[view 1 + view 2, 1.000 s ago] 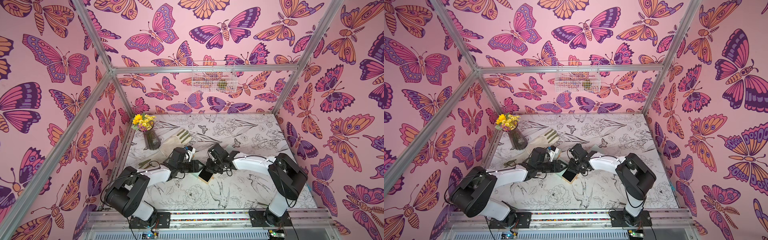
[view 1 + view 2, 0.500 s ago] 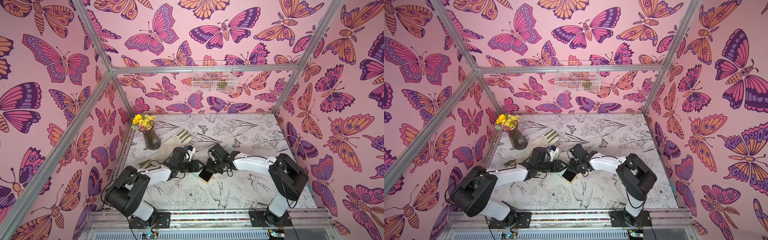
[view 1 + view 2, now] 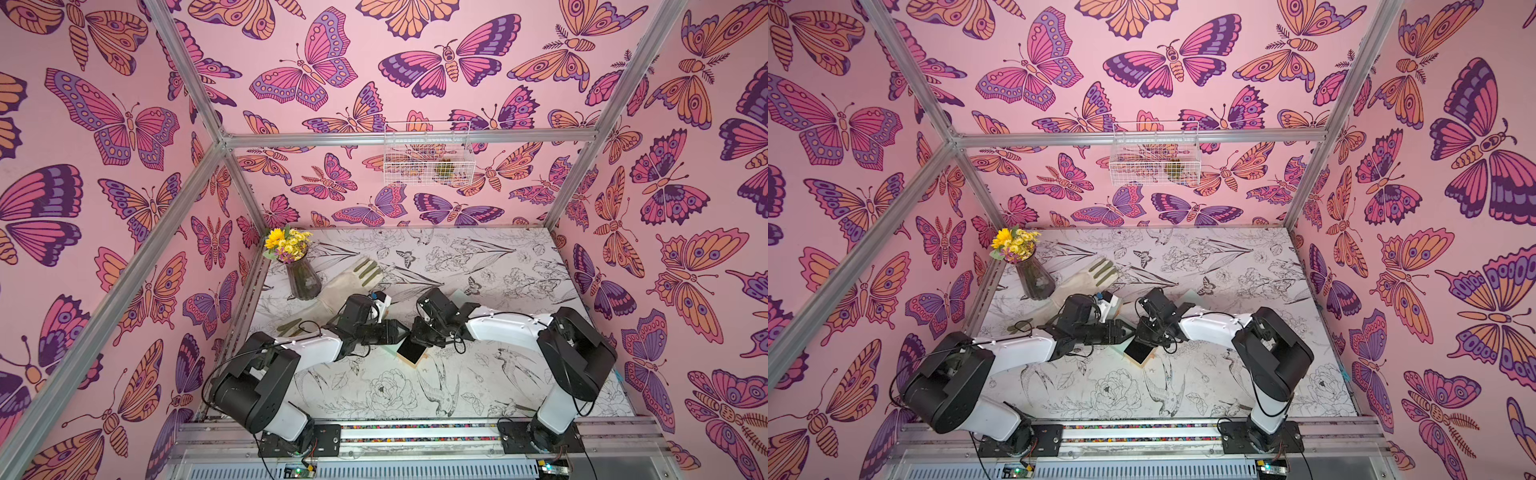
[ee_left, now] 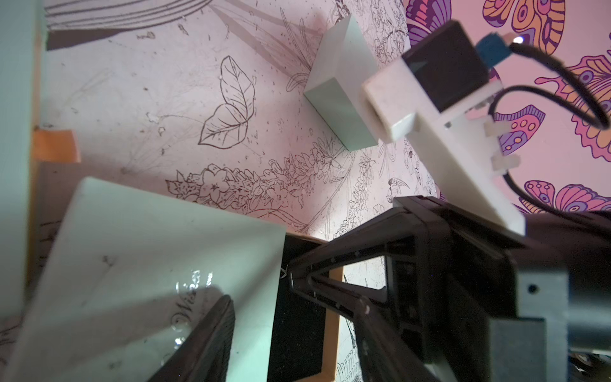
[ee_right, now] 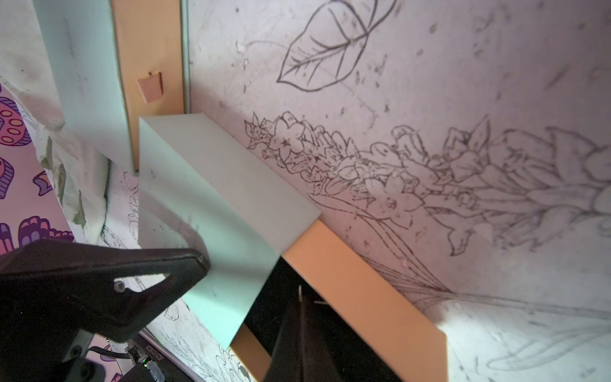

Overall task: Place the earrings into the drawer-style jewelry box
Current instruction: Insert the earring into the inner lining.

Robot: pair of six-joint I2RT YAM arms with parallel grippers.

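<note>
The jewelry box lies mid-table: a pale mint sleeve (image 4: 139,251) (image 5: 215,185) with its orange drawer (image 3: 411,354) (image 3: 1139,352) (image 5: 357,291) pulled out, black lining showing. My right gripper (image 5: 302,304) (image 3: 417,337) (image 4: 291,276) is shut on a small silver earring (image 5: 300,292) (image 4: 283,273), its tip over the drawer's black inside. My left gripper (image 3: 401,328) (image 4: 296,299) stands open beside it. One of its fingers (image 5: 158,264) (image 4: 211,330) lies on the sleeve and the other reaches past the drawer's rim. No other earrings show.
A loose mint block (image 4: 340,96) (image 3: 457,296) lies behind the right arm, and another mint and orange piece (image 5: 145,49) beside the box. A pale glove (image 3: 349,282) and a vase of yellow flowers (image 3: 303,282) stand at the back left. A wire basket (image 3: 428,153) hangs on the rear wall.
</note>
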